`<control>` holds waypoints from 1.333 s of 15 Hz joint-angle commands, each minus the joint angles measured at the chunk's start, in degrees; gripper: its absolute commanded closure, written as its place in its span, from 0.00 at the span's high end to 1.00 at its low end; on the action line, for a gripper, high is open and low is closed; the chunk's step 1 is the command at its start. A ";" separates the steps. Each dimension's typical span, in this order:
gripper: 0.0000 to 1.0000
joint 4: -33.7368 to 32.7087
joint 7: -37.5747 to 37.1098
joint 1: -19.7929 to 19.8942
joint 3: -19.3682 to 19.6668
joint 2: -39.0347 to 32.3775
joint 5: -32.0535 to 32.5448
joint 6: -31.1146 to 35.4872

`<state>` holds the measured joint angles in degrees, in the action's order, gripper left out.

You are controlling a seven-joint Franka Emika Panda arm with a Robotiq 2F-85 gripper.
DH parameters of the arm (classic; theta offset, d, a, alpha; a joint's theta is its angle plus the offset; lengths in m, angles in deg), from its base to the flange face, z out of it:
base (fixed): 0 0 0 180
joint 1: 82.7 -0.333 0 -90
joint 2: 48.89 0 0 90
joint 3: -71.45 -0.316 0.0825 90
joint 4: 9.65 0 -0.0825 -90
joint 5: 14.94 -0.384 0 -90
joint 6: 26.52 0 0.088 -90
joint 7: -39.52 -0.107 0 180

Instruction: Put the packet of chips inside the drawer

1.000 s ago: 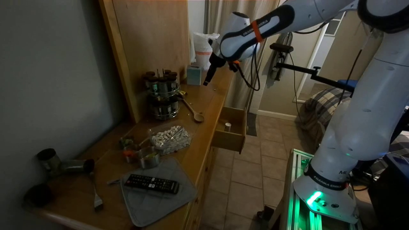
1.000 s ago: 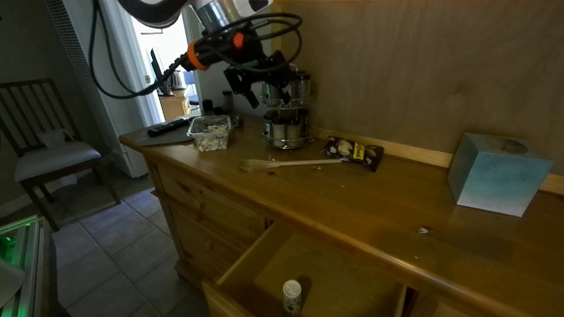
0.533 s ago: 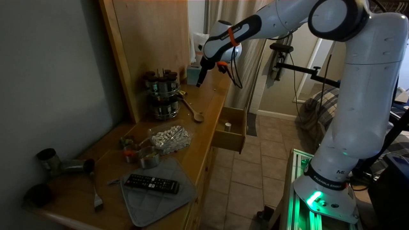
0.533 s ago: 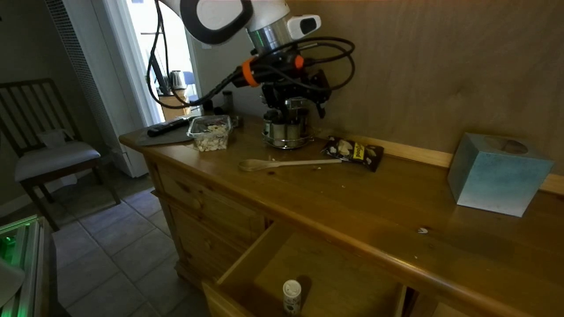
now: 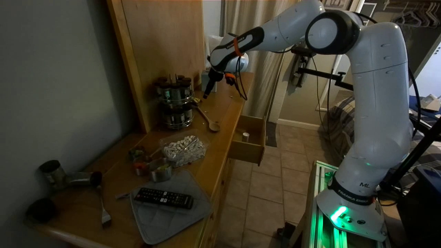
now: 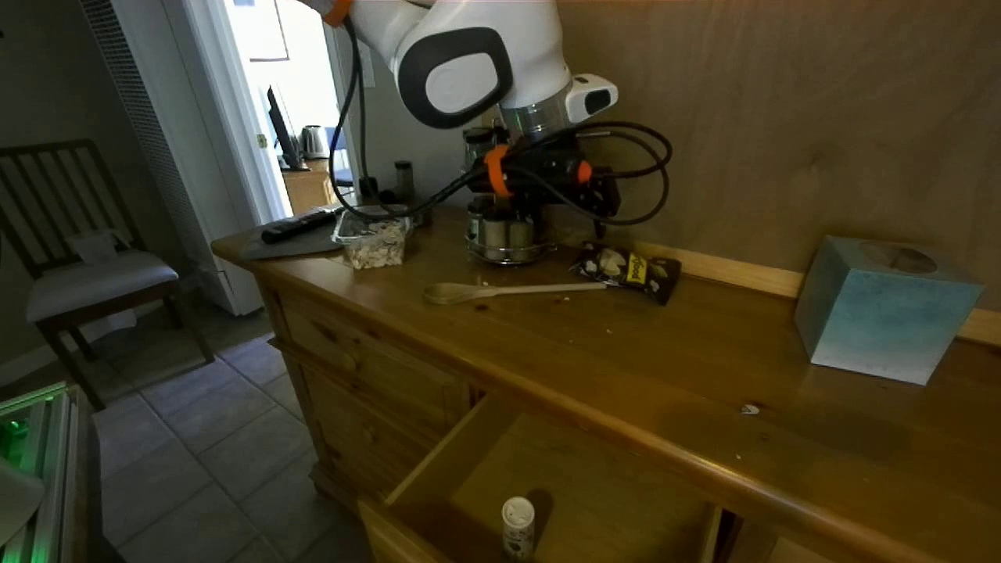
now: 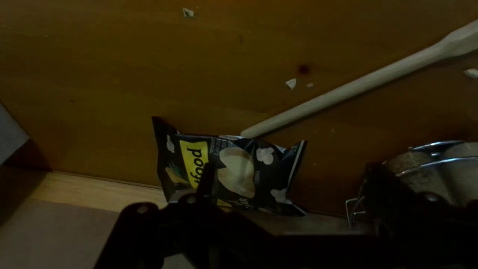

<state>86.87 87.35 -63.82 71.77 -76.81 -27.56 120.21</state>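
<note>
The packet of chips (image 6: 629, 272) is a black bag with a yellow label, lying on the counter against the back ledge. In the wrist view the packet (image 7: 242, 172) lies below my gripper (image 7: 291, 168), mostly toward the left finger, which overlaps the label in the picture. The gripper is open and empty, with its fingers wide apart. In an exterior view it (image 5: 205, 96) hangs above the counter near the spice rack; the arm partly hides it elsewhere. The wooden drawer (image 5: 246, 154) is pulled open under the counter; its inside (image 6: 610, 477) also shows.
A spice rack (image 6: 508, 242) stands close beside the packet, near the right finger in the wrist view (image 7: 440, 168). A wooden spoon (image 6: 516, 290) touches the packet. A blue tissue box (image 6: 876, 313) stands farther along. A small white canister (image 6: 518, 525) stands in the drawer.
The arm has swung over the counter and lowered, bringing the gripper down toward the packet and spice rack. The packet, spoon and drawer have not moved.
</note>
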 commanded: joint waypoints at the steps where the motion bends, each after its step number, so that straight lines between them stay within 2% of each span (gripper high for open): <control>1: 1.00 -0.58 -0.42 0.66 -0.83 -0.34 0.33 -0.26; 5: 1.00 -1.22 -0.39 0.81 -0.90 -0.48 0.09 -0.77; 6: 1.00 -2.06 2.78 2.25 -3.17 -1.20 -2.47 -0.70; 7: 1.00 -2.70 1.20 1.63 -2.52 -2.10 -1.74 -0.17; 12: 1.00 -4.00 2.32 2.28 -4.35 -5.55 -1.46 5.14; 17: 1.00 -6.69 5.02 5.29 -8.79 -10.01 -2.34 10.76; 18: 0.98 -7.41 5.52 5.93 -9.89 -10.97 -2.33 11.64; 19: 0.78 -8.08 5.99 6.55 -10.84 -11.82 -2.12 11.90; 20: 0.73 -8.69 6.30 6.97 -11.63 -12.61 -1.76 12.19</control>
<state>82.12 90.37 -59.13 63.51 -85.77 -28.11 130.98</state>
